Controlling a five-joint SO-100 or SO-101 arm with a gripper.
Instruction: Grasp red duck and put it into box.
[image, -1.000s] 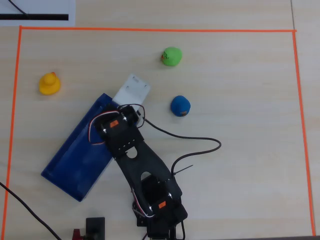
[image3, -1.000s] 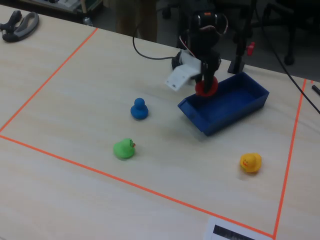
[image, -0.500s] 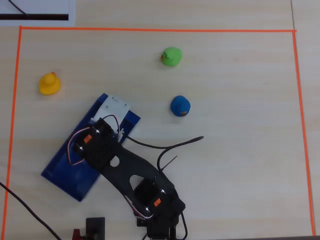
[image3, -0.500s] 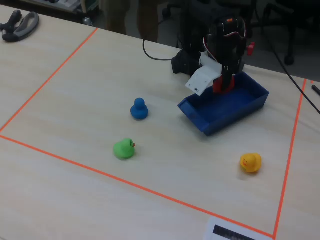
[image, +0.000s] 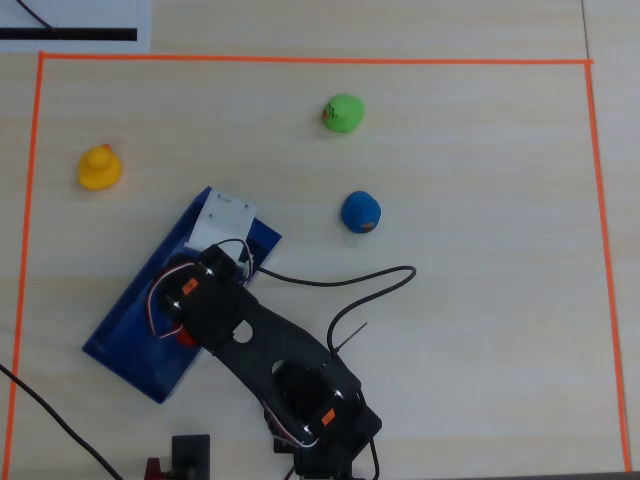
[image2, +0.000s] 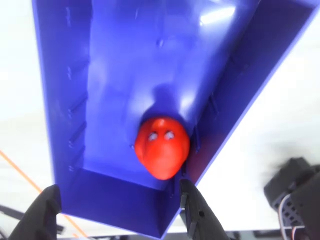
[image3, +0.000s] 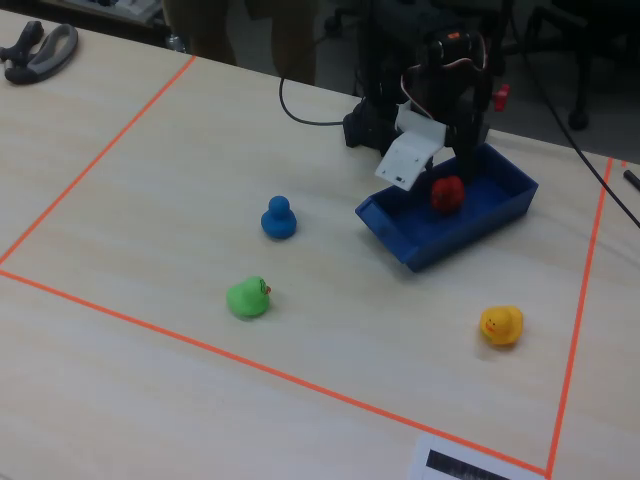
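Observation:
The red duck (image2: 162, 147) lies on the floor of the blue box (image2: 65, 75), close to one end wall and against a side wall. My gripper (image2: 117, 187) is open above that end of the box, with its black fingers (image2: 197, 212) spread wide on either side and not touching the duck. In the fixed view the duck (image3: 447, 193) sits inside the box (image3: 430, 240) just below the gripper (image3: 452, 168). In the overhead view the arm covers part of the box (image: 125, 340), and only a sliver of the duck (image: 185, 336) shows.
A yellow duck (image: 99, 167), a green duck (image: 344, 113) and a blue duck (image: 360, 212) stand on the table outside the box. Orange tape (image: 300, 60) frames the work area. A black cable (image: 350, 280) loops to the right of the arm.

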